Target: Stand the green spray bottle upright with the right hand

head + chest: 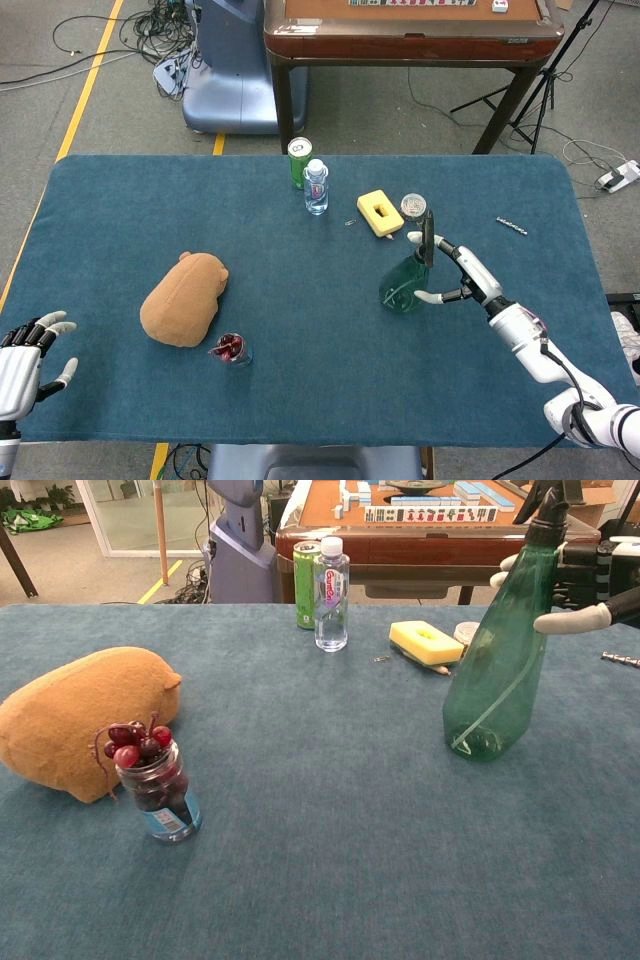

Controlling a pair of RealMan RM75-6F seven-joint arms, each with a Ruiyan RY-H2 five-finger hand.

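The green spray bottle (pixel 403 285) (pixel 495 690) has its base on the blue table (pixel 300 330), right of centre. It stands upright. My right hand (pixel 465 280) (pixel 600 575) wraps loosely around its neck. One finger reaches round the far side and the thumb lies across the near side, but the bottle stands on its own. My left hand (pixel 25 365) hovers at the table's front left corner, fingers apart and holding nothing.
A brown plush toy (pixel 183 298) and a jar of cherries (pixel 230 350) sit left of centre. A green can (pixel 298 162), a water bottle (pixel 316 187), a yellow sponge (pixel 379 212) and a small round lid (pixel 413 206) stand behind the spray bottle.
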